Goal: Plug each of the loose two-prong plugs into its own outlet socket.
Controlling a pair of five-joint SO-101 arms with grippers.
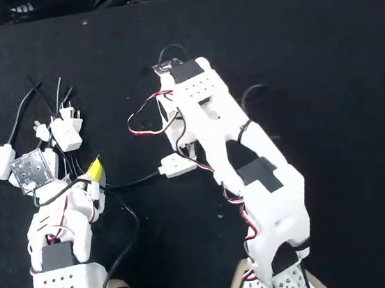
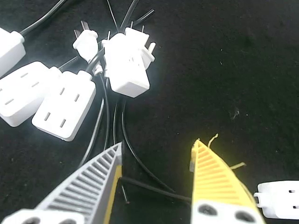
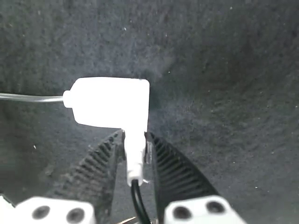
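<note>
Touching one face of a white outlet socket (image 3: 110, 102), a small white plug (image 3: 135, 161) is pinched between the fingers of the right gripper (image 3: 134, 136), near the middle of the table (image 1: 341, 97). Loose plugs (image 2: 127, 60) and two further sockets (image 2: 63, 112) are clustered toward the left edge. The left gripper (image 2: 156, 148) is held spread over black cables (image 2: 117, 121) just beside them. Broad black table surface is seen to the right and on the far side.

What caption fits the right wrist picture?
The right gripper pinches a white plug against a white socket block on the black table.
</note>
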